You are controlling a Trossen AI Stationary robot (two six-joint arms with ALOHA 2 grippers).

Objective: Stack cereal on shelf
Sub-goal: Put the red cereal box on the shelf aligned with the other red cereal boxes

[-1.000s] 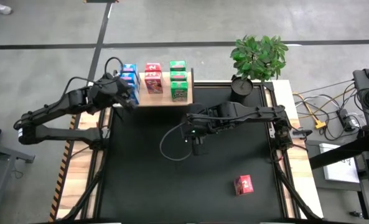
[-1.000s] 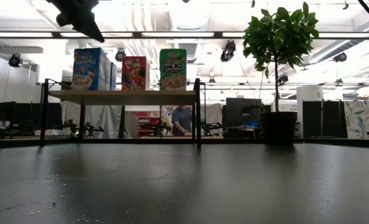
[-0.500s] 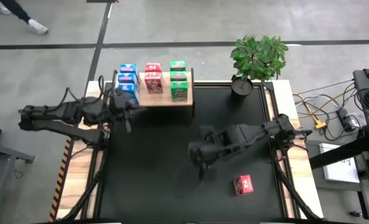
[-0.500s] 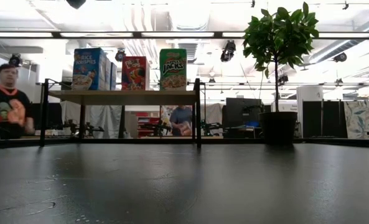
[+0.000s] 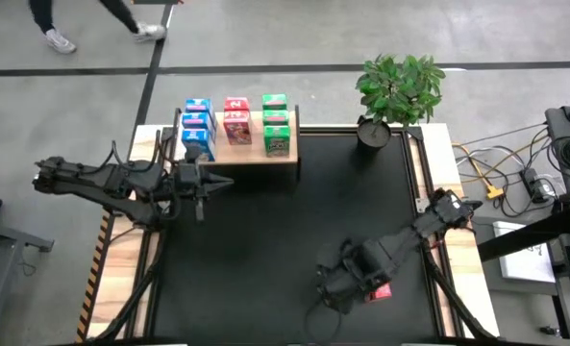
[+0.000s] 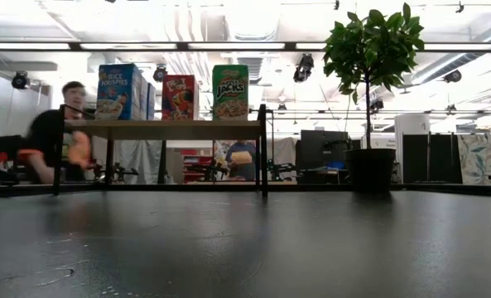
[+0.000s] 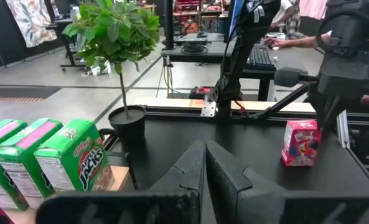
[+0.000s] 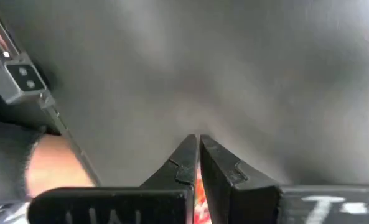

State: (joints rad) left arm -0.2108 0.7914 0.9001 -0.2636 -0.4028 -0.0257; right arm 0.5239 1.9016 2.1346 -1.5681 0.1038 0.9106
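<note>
Right gripper, fingers clenched empty, now swung down beside last red box, probably next; left gripper clenched, withdrawn from shelf.

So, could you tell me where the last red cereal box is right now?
In the high view the red cereal box stands on the black mat near the front right, beside the right gripper, far from the shelf.

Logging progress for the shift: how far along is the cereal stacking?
Done: blue, red and green boxes stand in three rows on the shelf. In hand: the right end effector, shut and empty, is beside the last red box on the mat. Left: grasp it and shelve it.
</note>
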